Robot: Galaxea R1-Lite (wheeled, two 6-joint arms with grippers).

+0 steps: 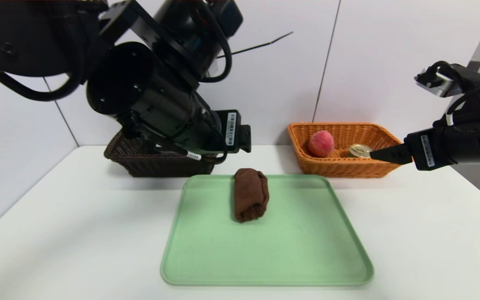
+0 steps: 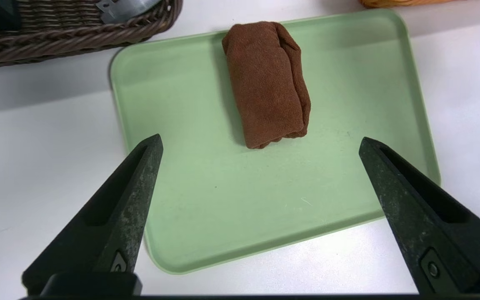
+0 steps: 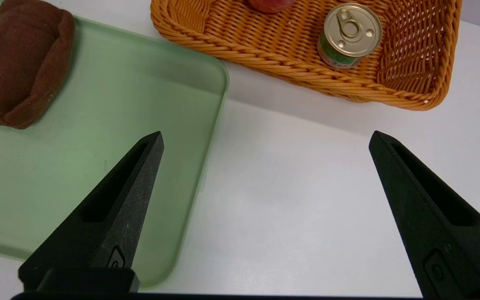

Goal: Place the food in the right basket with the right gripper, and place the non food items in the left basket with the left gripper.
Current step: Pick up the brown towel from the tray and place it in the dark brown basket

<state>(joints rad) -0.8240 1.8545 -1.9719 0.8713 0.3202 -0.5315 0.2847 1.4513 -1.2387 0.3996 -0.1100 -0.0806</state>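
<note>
In the head view the left arm (image 1: 148, 96) covers most of the dark basket (image 1: 140, 160), hiding its inside. The left wrist view cuts that basket at the edge, leaving a metal thing (image 2: 125, 8) in it too partial to name. The right wrist view shows only a sliver of the peach (image 3: 269, 4).

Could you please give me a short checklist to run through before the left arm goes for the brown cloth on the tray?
1. Left gripper jaws open and empty: ok.
2. Brown rolled cloth lies alone on the green tray, nothing in the way: ok.
3. Dark left basket has room for the cloth: cannot tell; the left arm hides its inside, and something metallic already lies in it.
4. Food already in the orange right basket, peach and can: ok.
5. Right gripper open, empty, clear of the cloth: ok.
</note>
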